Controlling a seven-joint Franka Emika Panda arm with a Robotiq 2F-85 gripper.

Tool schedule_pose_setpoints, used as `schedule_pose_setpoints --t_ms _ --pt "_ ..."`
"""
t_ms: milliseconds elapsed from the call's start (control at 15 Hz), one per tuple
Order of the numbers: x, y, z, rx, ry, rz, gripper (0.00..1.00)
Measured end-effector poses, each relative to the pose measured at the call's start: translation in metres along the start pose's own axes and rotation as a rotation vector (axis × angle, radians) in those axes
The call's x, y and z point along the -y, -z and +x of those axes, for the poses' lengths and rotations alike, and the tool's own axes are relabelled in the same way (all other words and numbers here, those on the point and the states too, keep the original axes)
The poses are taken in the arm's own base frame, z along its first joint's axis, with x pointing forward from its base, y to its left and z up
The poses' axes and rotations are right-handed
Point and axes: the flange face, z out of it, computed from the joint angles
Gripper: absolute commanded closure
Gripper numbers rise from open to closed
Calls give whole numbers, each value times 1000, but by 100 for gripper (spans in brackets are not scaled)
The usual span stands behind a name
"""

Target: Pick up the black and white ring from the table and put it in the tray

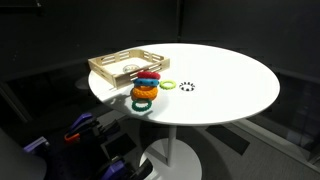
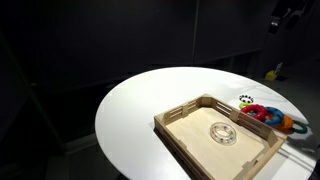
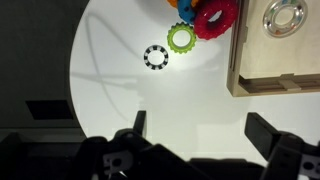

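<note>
Nothing is done yet: the small black and white segmented ring [image 3: 155, 57] lies on the round white table [image 3: 150, 110], at eight o'clock from a pale green ring [image 3: 182, 38]. The pincer [image 3: 200, 128] hangs above, wide and empty. The shallow tan wooden tray [image 3: 270, 78] sits at three o'clock.

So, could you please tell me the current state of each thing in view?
Gripper: open, empty, above the table.
Black and white ring: flat on the table, not gripped.
Coloured ring stack: piled beside the tray.
Pale green ring: flat on the table, next to that stack.
Tray: on the table, holding one clear ring.
</note>
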Motion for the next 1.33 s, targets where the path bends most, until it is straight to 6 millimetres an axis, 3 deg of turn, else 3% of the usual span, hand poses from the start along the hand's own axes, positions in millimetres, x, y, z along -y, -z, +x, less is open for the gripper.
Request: schedule_pose_setpoints --t_ms 667,1000,1333 --pt "-47 -109 0 96 -231 -12 0" --pt "-51 -161 7 164 -282 -22 0" --pt "-48 -197 15 206 -293 -72 0"
